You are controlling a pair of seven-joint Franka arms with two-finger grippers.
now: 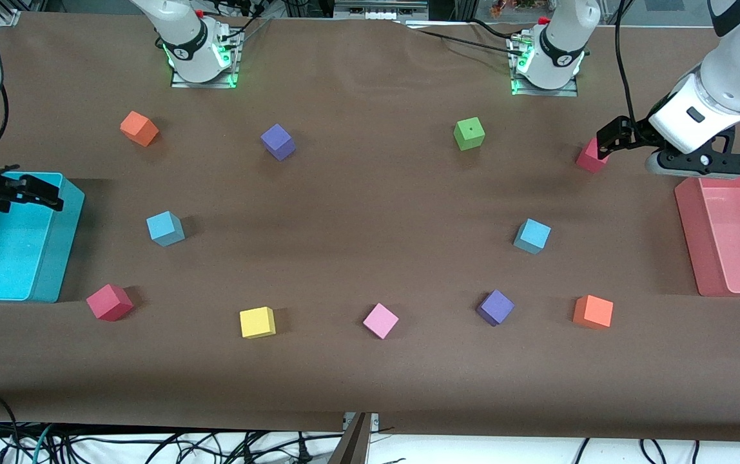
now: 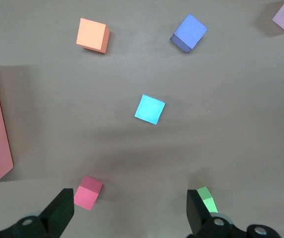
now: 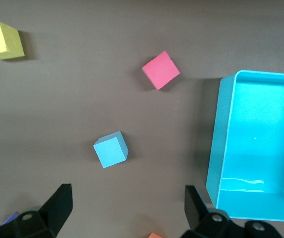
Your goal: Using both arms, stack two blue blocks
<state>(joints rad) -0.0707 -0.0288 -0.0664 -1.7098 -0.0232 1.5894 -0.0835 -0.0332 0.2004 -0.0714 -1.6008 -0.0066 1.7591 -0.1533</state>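
Resting apart on the table, two blue blocks [image 1: 165, 228] [image 1: 532, 235]: light, soft foam, best pinched across flat opposite faces. Left gripper [image 1: 615, 140] hangs spread over the red cube [image 1: 589, 158]; right gripper [image 1: 28, 193] spread over the table beside the cyan bin [image 1: 54, 258].

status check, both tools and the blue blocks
Left tool open, over the red block. Right tool open, over the table beside the cyan bin. Blue blocks apart, untouched.

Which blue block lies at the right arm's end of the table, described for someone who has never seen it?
Start at the cyan bin at the right arm's end of the table. Beside it, toward the table's middle, sits a light blue block. A red block lies nearer the front camera and an orange block farther; the other sky blue block is across the table, nearer the pink bin.
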